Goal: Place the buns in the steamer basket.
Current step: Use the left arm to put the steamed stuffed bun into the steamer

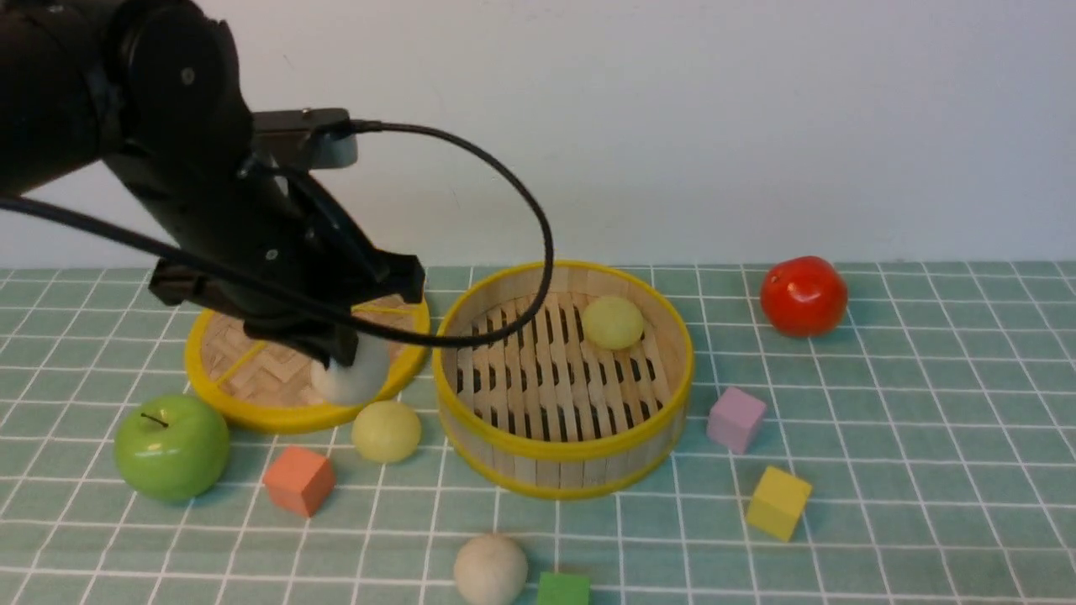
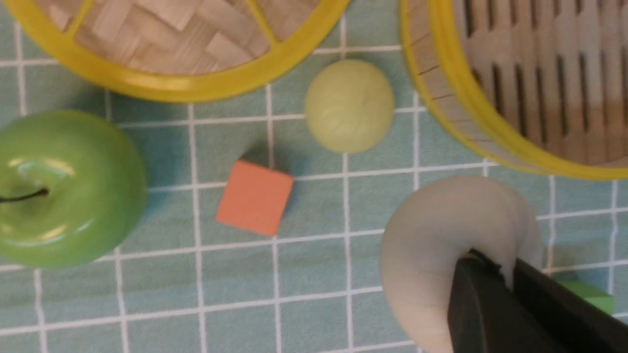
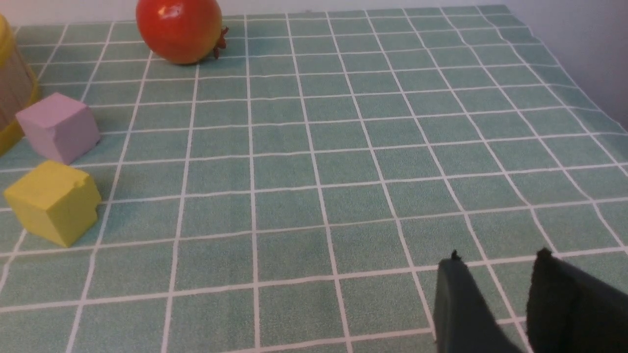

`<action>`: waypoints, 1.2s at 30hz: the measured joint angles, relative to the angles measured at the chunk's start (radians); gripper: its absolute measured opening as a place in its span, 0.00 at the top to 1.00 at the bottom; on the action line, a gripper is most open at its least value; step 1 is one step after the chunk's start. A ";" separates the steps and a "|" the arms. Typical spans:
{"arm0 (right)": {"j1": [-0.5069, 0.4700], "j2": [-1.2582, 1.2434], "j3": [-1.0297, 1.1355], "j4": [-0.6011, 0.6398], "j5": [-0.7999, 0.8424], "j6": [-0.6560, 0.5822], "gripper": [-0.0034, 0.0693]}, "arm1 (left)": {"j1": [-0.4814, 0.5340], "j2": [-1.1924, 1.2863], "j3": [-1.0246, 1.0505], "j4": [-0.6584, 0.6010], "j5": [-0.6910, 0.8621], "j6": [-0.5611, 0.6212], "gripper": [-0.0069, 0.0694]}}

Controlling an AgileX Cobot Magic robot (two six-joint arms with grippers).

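Note:
My left gripper (image 1: 340, 357) is shut on an off-white bun (image 1: 353, 384) and holds it above the near edge of the flat lid, left of the steamer basket (image 1: 563, 449). In the left wrist view the dark fingers (image 2: 483, 289) pinch this bun (image 2: 441, 245), with the basket's rim (image 2: 471, 132) close by. One yellow-green bun (image 1: 613, 322) lies inside the basket at its far right. Another yellow-green bun (image 1: 386, 430) sits on the cloth just left of the basket; it also shows in the left wrist view (image 2: 349, 105). A cream bun (image 1: 490, 569) lies near the front edge. My right gripper (image 3: 498, 257) is open and empty over bare cloth.
The woven lid (image 1: 252, 378) lies left of the basket. A green apple (image 1: 171, 447) and an orange block (image 1: 298, 480) sit front left. A green block (image 1: 563, 590) is by the cream bun. A pink block (image 1: 735, 418), yellow block (image 1: 778, 502) and red pomegranate (image 1: 803, 296) are to the right.

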 joint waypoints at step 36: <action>0.000 0.000 0.000 0.000 0.000 0.000 0.63 | -0.135 0.553 -0.454 0.074 0.064 -0.017 0.52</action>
